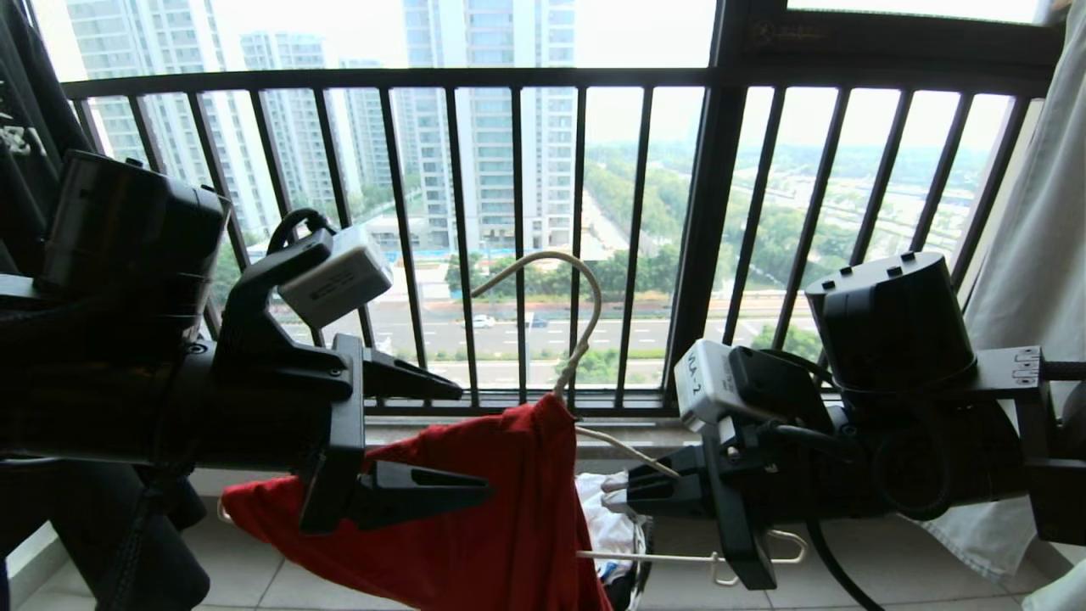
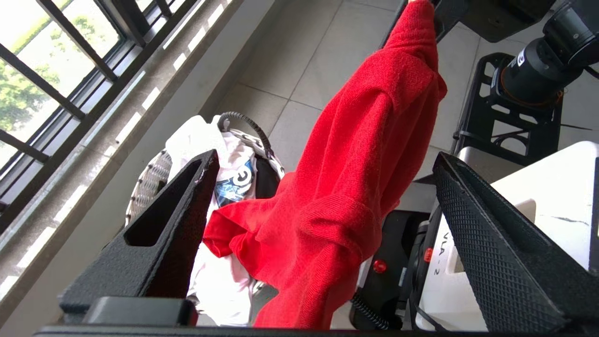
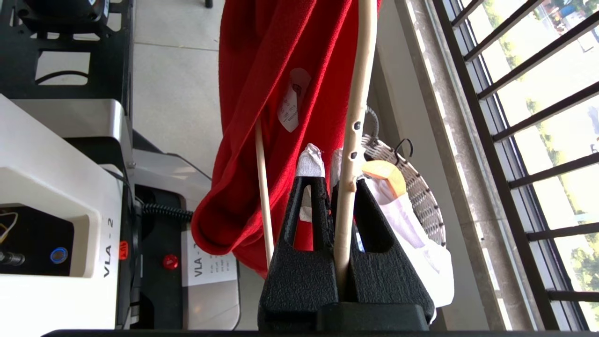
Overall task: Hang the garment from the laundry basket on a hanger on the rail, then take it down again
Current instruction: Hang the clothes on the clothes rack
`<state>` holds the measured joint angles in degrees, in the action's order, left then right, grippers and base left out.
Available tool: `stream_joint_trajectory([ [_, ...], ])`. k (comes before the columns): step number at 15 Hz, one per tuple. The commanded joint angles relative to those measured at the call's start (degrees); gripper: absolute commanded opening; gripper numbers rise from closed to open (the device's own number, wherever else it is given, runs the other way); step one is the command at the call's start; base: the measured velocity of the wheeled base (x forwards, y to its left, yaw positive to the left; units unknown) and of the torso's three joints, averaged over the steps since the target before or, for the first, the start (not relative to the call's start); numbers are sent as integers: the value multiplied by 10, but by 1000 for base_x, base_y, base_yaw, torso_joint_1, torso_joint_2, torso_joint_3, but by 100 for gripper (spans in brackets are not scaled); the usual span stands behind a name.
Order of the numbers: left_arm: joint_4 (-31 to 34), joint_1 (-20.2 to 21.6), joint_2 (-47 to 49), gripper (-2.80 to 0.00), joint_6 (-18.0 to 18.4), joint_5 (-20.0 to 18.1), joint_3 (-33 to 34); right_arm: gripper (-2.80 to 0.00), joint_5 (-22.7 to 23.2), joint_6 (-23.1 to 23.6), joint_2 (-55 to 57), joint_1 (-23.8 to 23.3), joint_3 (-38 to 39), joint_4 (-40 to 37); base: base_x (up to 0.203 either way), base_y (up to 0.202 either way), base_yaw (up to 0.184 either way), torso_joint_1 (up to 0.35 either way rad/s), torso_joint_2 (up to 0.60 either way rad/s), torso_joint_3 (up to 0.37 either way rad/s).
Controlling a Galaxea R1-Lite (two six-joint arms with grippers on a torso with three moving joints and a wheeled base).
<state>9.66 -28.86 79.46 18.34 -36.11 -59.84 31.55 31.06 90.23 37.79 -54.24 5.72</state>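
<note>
The garment [image 1: 475, 543], a red T-shirt, hangs bunched over one side of the cream wire hanger [image 1: 585, 293], whose hook points up in front of the balcony bars. My right gripper [image 1: 609, 494] is shut on the hanger's other arm; the right wrist view shows the wire [image 3: 348, 187] pinched between the fingers of that gripper [image 3: 326, 161]. My left gripper [image 1: 477, 442] stands wide open beside the shirt. In the left wrist view a fold of the red garment [image 2: 355, 178] hangs between the spread jaws of this gripper [image 2: 325, 157], not pinched. The laundry basket [image 2: 149, 182] sits on the floor below. The rail is out of view.
The black barred balcony railing [image 1: 543, 81] stands just behind the hanger. White clothes [image 2: 220, 281] fill the basket. My white base [image 2: 538, 210] is below the arms. A pale cloth [image 1: 1035, 255] hangs at the right and a dark garment [image 1: 25, 127] at the left.
</note>
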Motion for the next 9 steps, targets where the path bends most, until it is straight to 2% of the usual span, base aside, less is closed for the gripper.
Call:
stream_joint_trajectory([
  [1,-10,-7,9,0,-21,-2,1,-280,2,1,1,0,-1,4,0,0,0,0,0,0],
  [2,-21,-10,12,0,-33,-2,1,-280,2,1,1,0,-1,5,0,0,0,0,0,0],
  [9,-24,-13,27,0,-35,1,-2,-280,1,0,-4,0,-3,6,0,0,0,0,0,0],
])
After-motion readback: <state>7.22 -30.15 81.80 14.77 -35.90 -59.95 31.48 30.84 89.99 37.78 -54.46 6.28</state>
